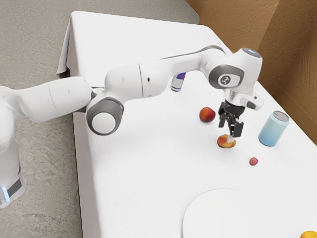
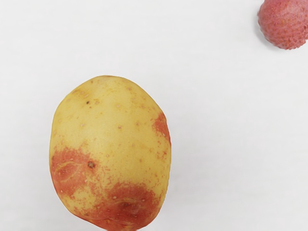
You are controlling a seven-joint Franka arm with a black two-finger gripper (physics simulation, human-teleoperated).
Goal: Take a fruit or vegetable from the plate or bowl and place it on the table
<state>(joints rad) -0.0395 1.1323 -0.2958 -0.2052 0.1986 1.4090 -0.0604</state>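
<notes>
In the exterior view my gripper (image 1: 229, 131) points down over the table, its two dark fingers apart and nothing held between them. Just below the fingertips is a yellow and red potato (image 1: 226, 142), which looks to be resting on the white tablecloth. The wrist view has the same potato (image 2: 110, 154) large and close, yellow with reddish patches. A white plate (image 1: 223, 210) lies nearer the exterior view's lower edge, apart from the potato; the part of it in view bears nothing.
A small pink-red lychee (image 1: 253, 161), also in the wrist view (image 2: 285, 21), lies near the potato. A red fruit (image 1: 207, 114) and a blue can (image 1: 272, 130) flank my gripper. Another can (image 1: 177, 83) stands behind the arm. An orange-yellow fruit (image 1: 309, 234) sits at the exterior view's lower right corner.
</notes>
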